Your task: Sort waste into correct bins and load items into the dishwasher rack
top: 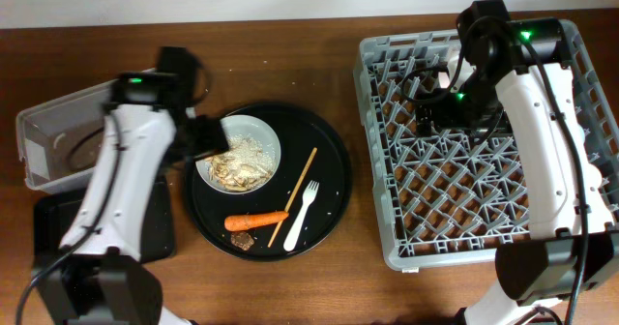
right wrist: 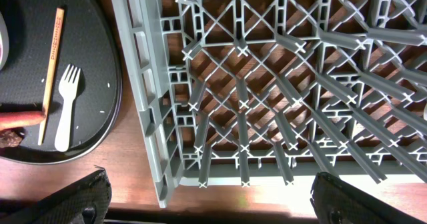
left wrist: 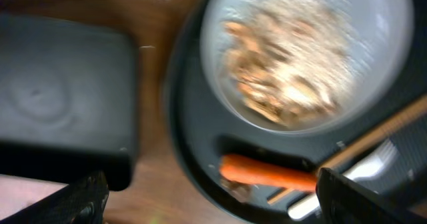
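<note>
Hovering by the pale bowl of food scraps, the left tool stands open; overhead shows the clear tub. The right tool hangs open above the dishwasher rack.

The grey lattice dishwasher rack stands at the counter's right. Left of it, a white round plate holds pale shredded food scraps. Nearer the front lie 1 orange carrot, a small brown bit just beside it, and a white plastic fork. The clear tub and the black tray sit far left.
</note>
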Controlling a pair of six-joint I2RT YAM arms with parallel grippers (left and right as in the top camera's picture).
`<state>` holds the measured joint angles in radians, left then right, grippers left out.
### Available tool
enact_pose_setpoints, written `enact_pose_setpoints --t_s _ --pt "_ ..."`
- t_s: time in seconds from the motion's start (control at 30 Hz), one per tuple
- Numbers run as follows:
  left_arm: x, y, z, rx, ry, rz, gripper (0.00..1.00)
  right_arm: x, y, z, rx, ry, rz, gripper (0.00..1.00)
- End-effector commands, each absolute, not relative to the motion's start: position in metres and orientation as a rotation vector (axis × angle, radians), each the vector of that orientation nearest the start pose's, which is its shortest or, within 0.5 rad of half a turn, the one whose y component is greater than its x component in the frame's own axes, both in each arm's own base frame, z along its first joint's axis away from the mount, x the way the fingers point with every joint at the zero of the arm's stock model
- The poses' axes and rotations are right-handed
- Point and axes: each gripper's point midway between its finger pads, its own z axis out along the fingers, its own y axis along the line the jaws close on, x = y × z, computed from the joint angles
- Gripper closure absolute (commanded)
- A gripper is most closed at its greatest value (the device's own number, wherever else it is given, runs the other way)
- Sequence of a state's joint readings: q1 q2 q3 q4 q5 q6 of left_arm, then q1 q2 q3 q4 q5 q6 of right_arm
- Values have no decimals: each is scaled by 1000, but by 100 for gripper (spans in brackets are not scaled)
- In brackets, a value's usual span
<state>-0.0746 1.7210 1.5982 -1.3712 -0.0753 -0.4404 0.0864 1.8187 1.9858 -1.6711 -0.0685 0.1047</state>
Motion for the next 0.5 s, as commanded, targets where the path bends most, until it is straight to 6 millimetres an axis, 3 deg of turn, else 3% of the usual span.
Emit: enact_pose_setpoints --t_s 0.0,0.1,0.23,0.3,0.33,0.37,0.4,0.47 --pt "310 49 150 -887 2959 147 1 332 36 224 31 3075 83 1" --pt "295 81 132 -1060 2943 160 2 332 35 224 32 3075 77 1" --pt "283 120 109 -1253 2865 160 11 334 35 224 32 3068 74 1" --pt "279 140 102 -1338 2803 158 34 334 35 224 32 3068 73 2" --pt "279 149 98 -1369 2767 157 53 334 35 224 32 3068 73 1" --pt "278 164 91 -1420 2712 157 62 334 35 224 32 3068 73 1" --pt "276 173 87 -1452 2678 158 62 334 35 224 32 3068 73 1" --pt "272 190 78 -1506 2611 161 80 334 35 224 32 3068 73 1"
